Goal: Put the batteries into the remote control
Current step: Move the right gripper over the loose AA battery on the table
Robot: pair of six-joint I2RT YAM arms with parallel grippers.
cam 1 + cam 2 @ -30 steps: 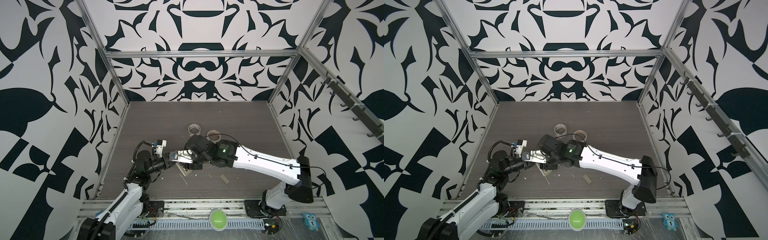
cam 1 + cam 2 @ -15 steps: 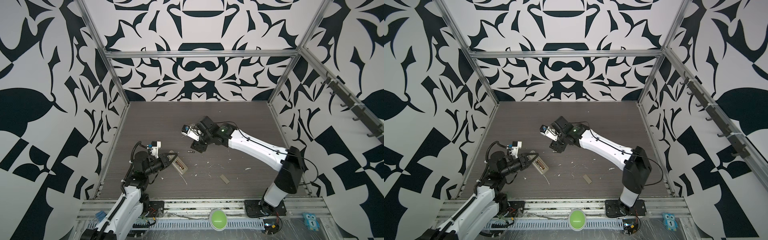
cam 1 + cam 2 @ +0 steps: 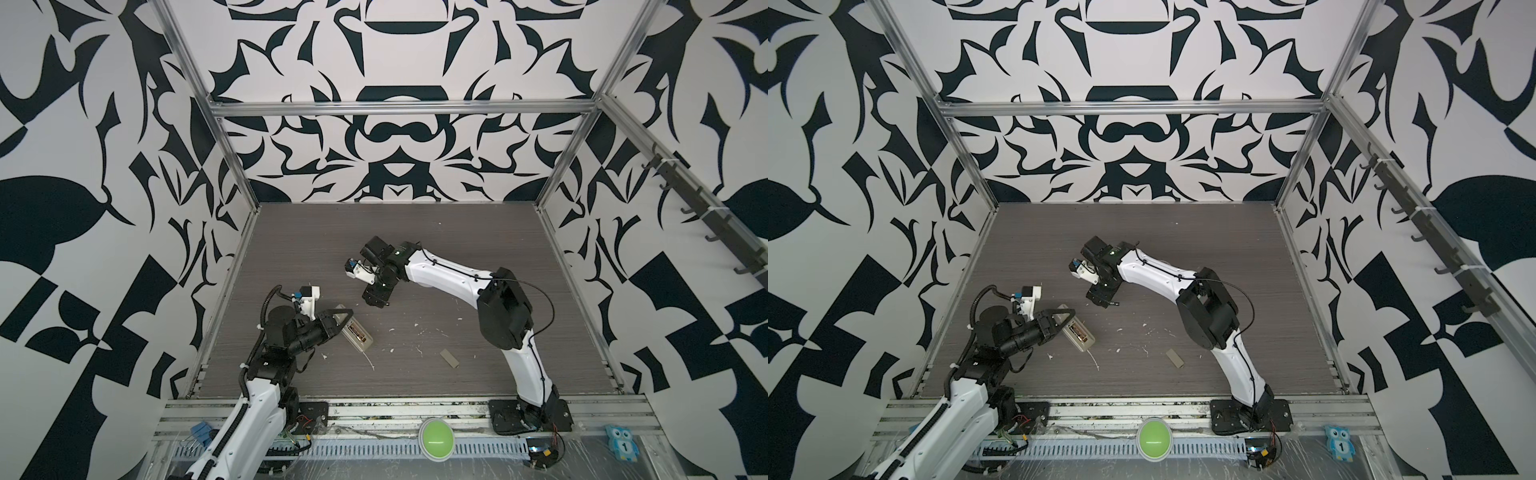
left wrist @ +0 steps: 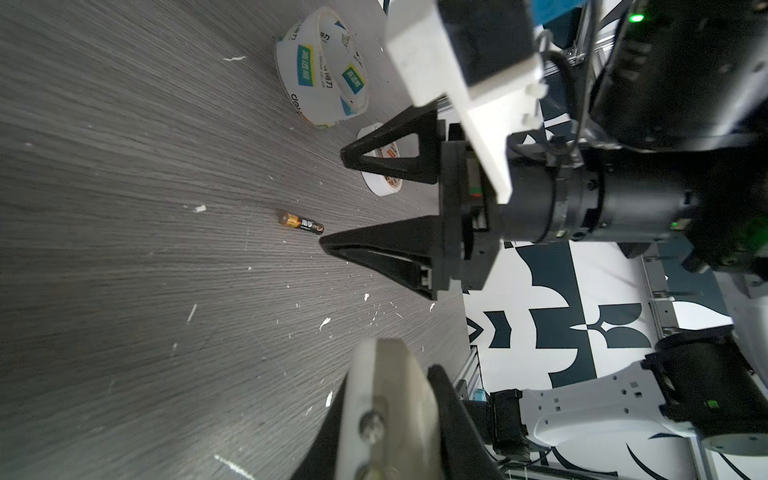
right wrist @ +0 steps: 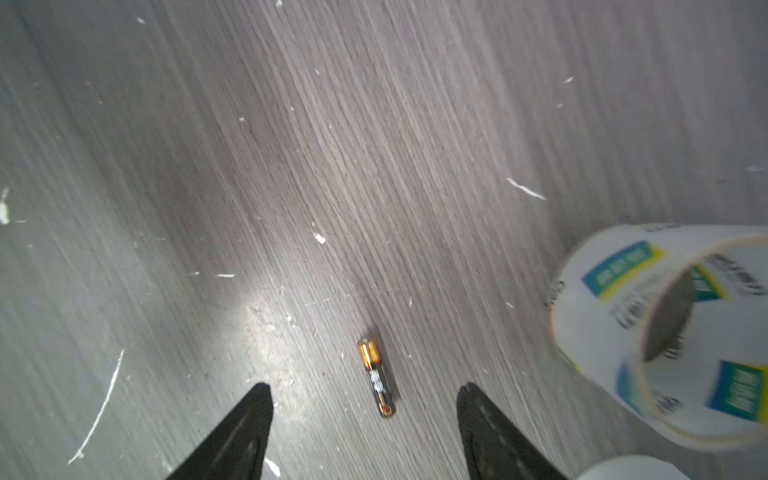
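The white remote control is tilted above the table's front left, its rear compartment open with a dark-and-gold cell showing inside. My left gripper is shut on one end of it; in the left wrist view the remote fills the space between the jaws. A loose battery lies on the table. My right gripper hangs open just above it, a finger on either side, not touching.
Two tape rolls stand just beyond the right gripper; one tape roll is close beside the battery. The grey battery cover lies front centre. White paint flecks dot the table. Aluminium frame rails bound the table.
My right gripper left the remote, swung back toward the tape rolls, opened wider and now hovers over the loose battery. My left gripper drew the remote slightly toward the front left.
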